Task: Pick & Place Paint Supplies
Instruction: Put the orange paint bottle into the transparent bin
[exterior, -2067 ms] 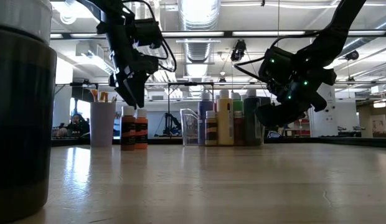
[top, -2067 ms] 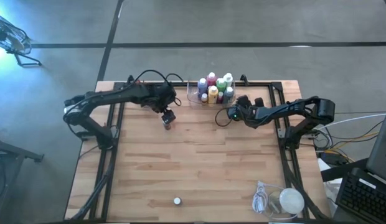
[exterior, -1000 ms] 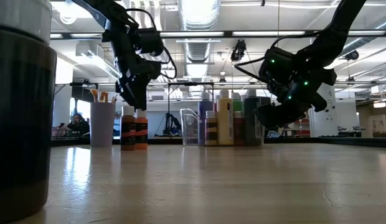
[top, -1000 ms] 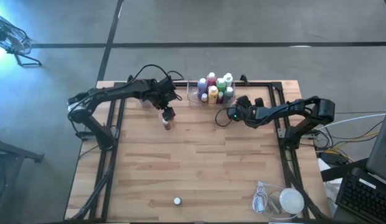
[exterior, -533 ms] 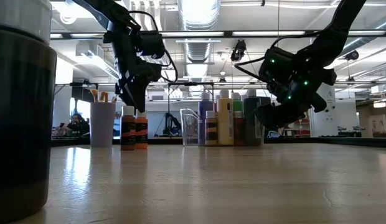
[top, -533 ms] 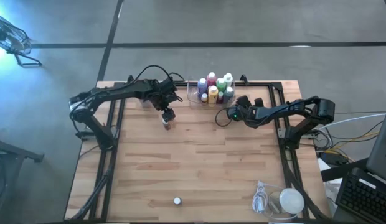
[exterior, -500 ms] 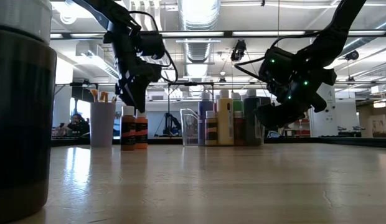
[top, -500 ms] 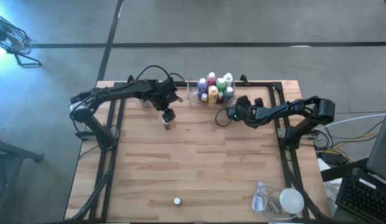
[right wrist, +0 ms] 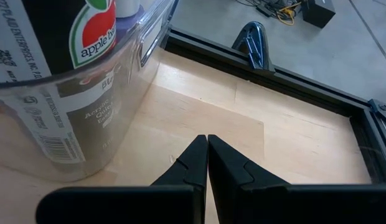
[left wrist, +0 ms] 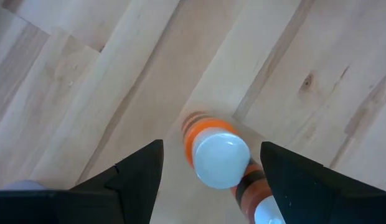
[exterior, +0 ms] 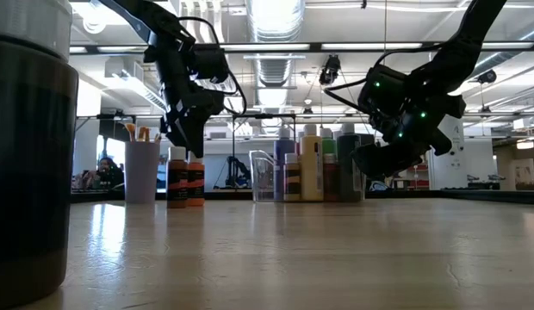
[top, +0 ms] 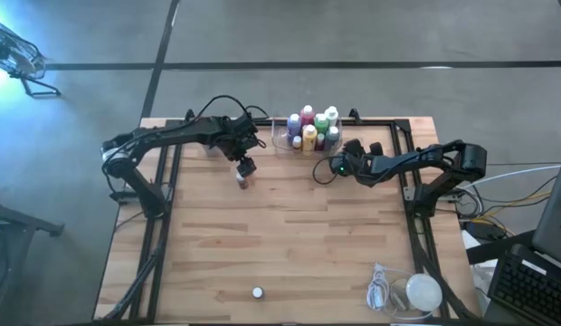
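Hovering wide open right above the orange bottle [left wrist: 219,152], the left gripper [left wrist: 211,163] is gripping nothing; next it needs lowering and squeezing. Right gripper [right wrist: 207,163] is idling shut beside the clear tray [right wrist: 93,112].

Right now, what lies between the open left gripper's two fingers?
In the left wrist view, the white cap of an orange paint bottle stands upright between the left gripper's fingers, with bare wood on its left. A second orange bottle stands beside it.

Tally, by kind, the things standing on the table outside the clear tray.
Orange paint bottles: 2
Dark white-capped bottle: 1
Cup holding brushes: 1
White lump with cord: 1
Total: 5
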